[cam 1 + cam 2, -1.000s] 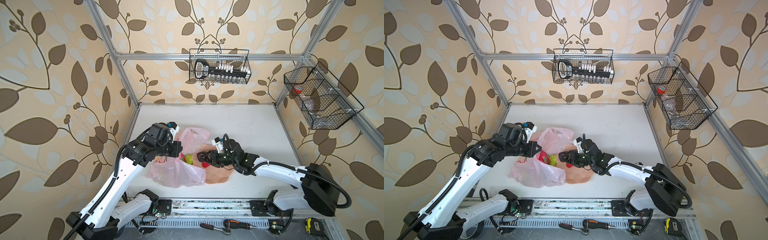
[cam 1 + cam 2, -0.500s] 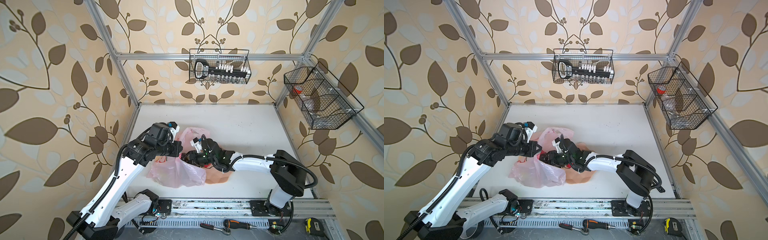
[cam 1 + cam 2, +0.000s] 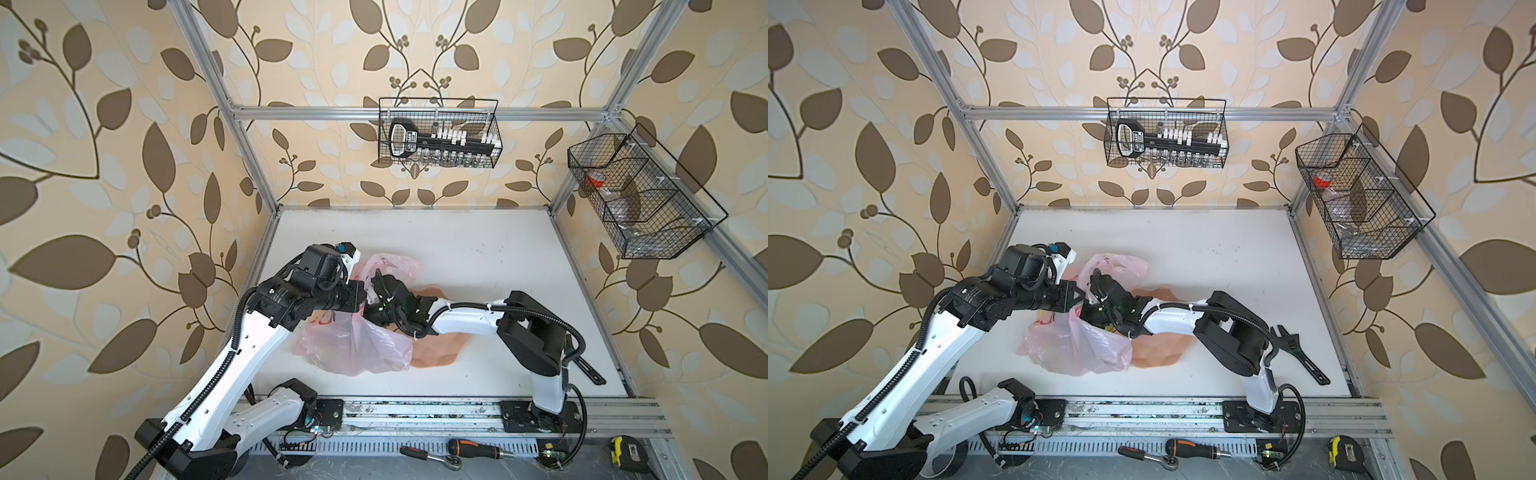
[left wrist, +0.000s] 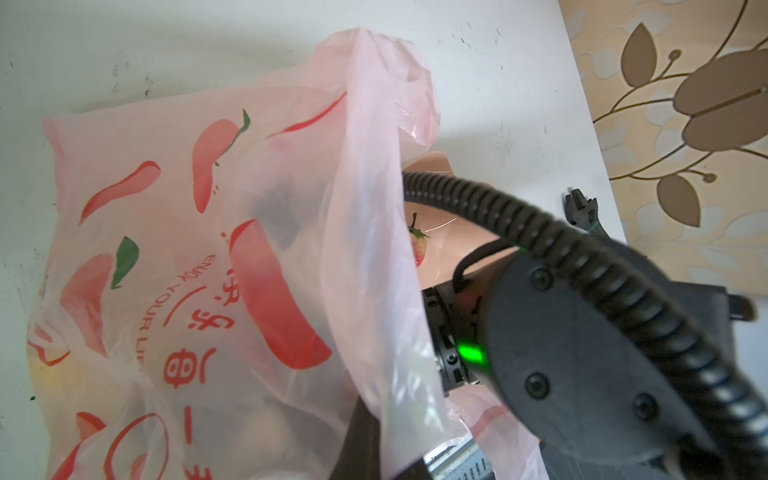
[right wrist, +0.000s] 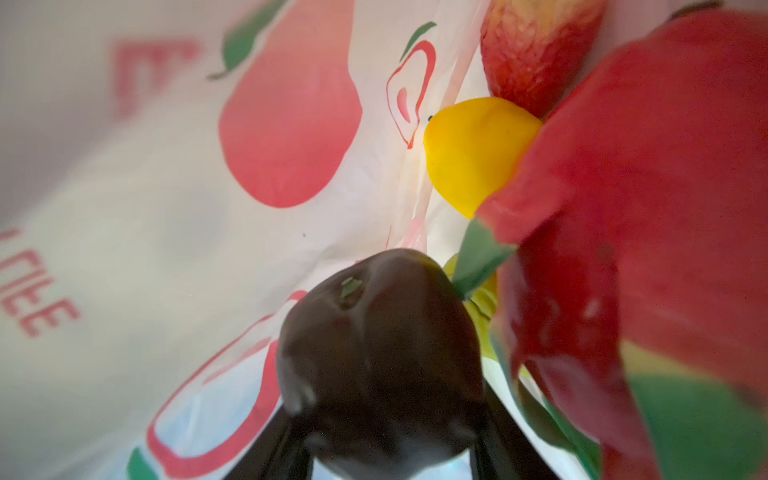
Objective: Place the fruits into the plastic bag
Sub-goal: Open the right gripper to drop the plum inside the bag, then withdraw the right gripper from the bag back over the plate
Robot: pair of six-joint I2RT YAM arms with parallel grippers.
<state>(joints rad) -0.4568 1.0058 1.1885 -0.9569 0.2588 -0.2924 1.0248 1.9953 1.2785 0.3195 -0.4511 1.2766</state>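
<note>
The white table [image 3: 478, 257] bears the plastic bag [image 3: 353, 349], plate [image 3: 440, 353] and wrench [image 3: 1298, 351].

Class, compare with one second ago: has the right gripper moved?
Yes. In both top views the right gripper has travelled left, from above the peach scalloped plate into the translucent pink plastic bag, carrying the dark plum.

Left of centre in both top views we cannot see the right gripper [image 5: 386, 440] inside the bag [image 3: 353, 349], and the right wrist view shows the dragon fruit [image 5: 644, 187] blurred and cropped.

Peach plate [image 3: 440, 353], black wrench [image 3: 1302, 358] on white table [image 3: 1183, 249]; hanging wire basket [image 3: 497, 141]
</note>
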